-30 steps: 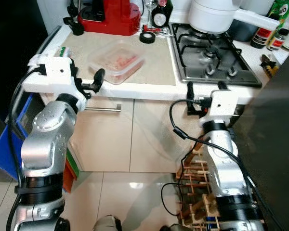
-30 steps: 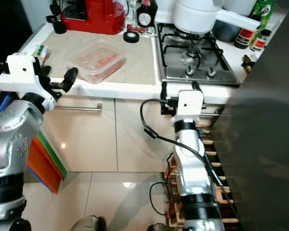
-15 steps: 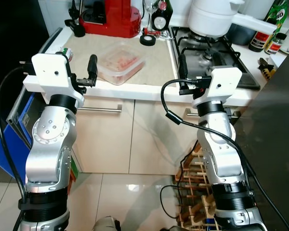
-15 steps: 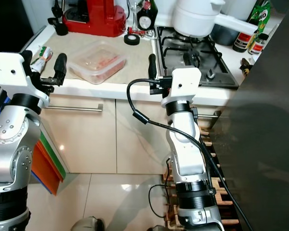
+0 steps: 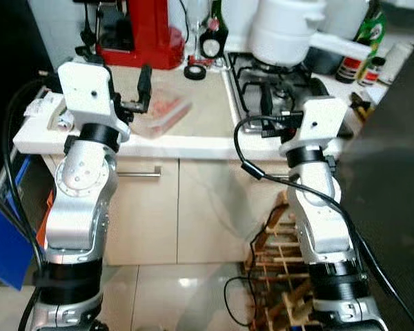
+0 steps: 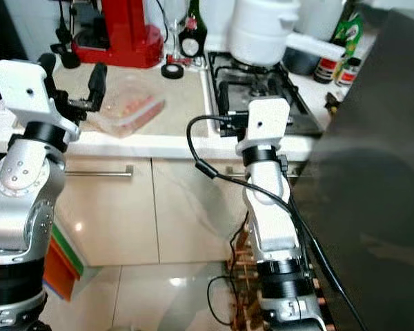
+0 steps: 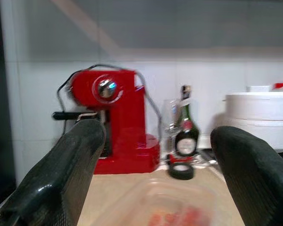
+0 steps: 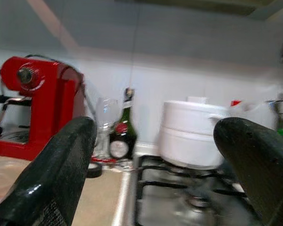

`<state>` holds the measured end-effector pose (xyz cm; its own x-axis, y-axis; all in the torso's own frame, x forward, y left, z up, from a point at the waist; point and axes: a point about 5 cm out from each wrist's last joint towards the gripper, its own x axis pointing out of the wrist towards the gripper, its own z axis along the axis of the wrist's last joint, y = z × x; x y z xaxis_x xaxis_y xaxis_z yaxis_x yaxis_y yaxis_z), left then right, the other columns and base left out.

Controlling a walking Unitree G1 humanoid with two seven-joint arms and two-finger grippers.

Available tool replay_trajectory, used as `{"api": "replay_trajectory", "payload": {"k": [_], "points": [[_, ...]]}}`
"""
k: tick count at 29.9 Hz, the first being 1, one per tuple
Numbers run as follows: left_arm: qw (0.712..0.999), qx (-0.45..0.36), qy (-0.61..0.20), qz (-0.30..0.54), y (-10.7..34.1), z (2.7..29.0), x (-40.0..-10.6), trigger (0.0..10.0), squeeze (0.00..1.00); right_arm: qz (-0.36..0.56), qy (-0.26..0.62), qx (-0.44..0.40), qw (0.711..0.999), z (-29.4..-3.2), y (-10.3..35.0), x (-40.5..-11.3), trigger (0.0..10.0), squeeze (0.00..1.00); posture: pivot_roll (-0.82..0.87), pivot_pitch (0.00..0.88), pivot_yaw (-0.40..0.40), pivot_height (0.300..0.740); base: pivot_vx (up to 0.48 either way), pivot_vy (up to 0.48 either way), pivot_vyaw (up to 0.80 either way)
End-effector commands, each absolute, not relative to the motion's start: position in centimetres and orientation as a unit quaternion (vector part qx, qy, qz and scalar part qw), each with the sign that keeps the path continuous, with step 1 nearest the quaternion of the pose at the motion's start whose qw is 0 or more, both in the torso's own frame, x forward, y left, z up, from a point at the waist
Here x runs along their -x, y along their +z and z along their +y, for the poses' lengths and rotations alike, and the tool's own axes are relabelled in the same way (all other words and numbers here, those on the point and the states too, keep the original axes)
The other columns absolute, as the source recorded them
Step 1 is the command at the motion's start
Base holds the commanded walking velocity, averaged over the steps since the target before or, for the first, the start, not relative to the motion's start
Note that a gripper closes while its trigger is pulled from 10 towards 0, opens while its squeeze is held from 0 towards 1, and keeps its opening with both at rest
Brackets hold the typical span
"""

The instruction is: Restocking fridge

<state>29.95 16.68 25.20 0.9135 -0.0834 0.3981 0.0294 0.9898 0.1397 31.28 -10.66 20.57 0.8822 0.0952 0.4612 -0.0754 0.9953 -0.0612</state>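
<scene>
A clear plastic container (image 5: 163,110) with pink-red food sits on the beige counter mat (image 5: 203,114). My left gripper (image 7: 158,134) is raised at the counter's front edge, just left of the container, and points across it. It is open with nothing between its fingers (image 6: 96,77). The container (image 7: 179,214) lies low between them in the left wrist view. My right gripper (image 8: 155,127) is held at the front edge of the gas hob (image 5: 272,79), open and empty. Its near finger (image 6: 223,105) stands over the burners.
A red coffee machine (image 5: 141,31), a dark bottle (image 5: 211,38) and a black tape roll (image 5: 194,71) stand at the back. A white pot (image 5: 286,31) is on the hob. A dark door panel (image 5: 393,172) is on my right, a wooden rack (image 5: 283,255) on the floor.
Both arms have risen higher above the counter, with the fingers now pointing over the counter. The camera has dropped lower and tilted more level.
</scene>
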Motion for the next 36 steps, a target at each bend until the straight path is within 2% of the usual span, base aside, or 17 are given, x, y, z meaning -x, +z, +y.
{"api": "replay_trajectory", "payload": {"k": [1,7,9,11,15,17,23,24,31,36], "points": [[0.975,-0.069,-0.032,-0.208,25.6,16.8,-30.2,10.0,0.0,-0.235,0.047,0.023,0.971,-10.5,20.4,-31.4,10.0,0.02,0.1,0.0,-0.053,0.74,0.428,0.0,0.0],[0.974,-0.058,-0.013,-0.218,26.2,17.5,-30.5,10.0,0.0,-0.231,0.051,0.026,0.971,-10.3,20.2,-31.5,10.0,0.02,0.1,0.0,-0.053,0.74,0.416,0.0,0.0],[0.976,-0.045,-0.01,-0.213,26.2,17.6,-30.6,10.0,0.0,-0.231,0.052,0.026,0.971,-10.3,20.2,-31.5,10.0,0.01,0.1,0.0,-0.053,0.74,0.0,0.0,0.0],[0.982,0.002,-0.004,-0.19,26.1,17.9,-30.9,10.0,0.0,-0.229,0.054,0.025,0.972,-10.2,20.1,-31.4,10.0,0.02,0.1,0.0,-0.05,0.74,0.0,0.0,0.0],[0.982,0.028,0.009,-0.184,26.4,18.4,-31.0,10.0,0.0,-0.228,0.056,0.024,0.972,-10.2,20.1,-31.3,10.0,0.02,0.1,0.0,-0.047,0.74,0.0,0.0,0.0],[0.984,0.082,0.023,-0.159,26.7,19.6,-31.4,10.0,0.0,-0.224,0.058,0.023,0.972,-10.2,19.9,-31.1,10.0,0.02,0.1,0.0,-0.047,0.74,0.0,0.0,0.0],[0.984,0.172,0.038,-0.035,24.0,21.3,-32.9,10.0,0.0,-0.213,0.055,0.013,0.975,-10.5,19.5,-31.1,10.0,0.02,0.09,0.0,-0.042,0.74,0.0,0.0,0.0],[0.979,0.195,0.057,0.019,22.8,21.9,-33.1,10.0,0.0,-0.209,0.051,0.012,0.977,-10.8,19.4,-31.2,10.0,0.02,0.08,0.0,-0.039,0.74,0.0,0.0,0.0],[0.977,0.193,0.082,0.048,22.4,23.2,-32.7,10.0,0.0,-0.2,0.047,0.013,0.979,-11.2,19.1,-31.1,10.0,0.02,0.09,0.0,-0.041,0.74,0.0,0.0,0.0],[0.968,0.233,0.058,0.072,21.9,22.2,-32.9,10.0,0.0,-0.198,0.053,0.014,0.979,-11.1,19.0,-31.1,10.0,0.02,0.09,0.0,-0.042,0.74,0.0,0.0,0.0]]}}
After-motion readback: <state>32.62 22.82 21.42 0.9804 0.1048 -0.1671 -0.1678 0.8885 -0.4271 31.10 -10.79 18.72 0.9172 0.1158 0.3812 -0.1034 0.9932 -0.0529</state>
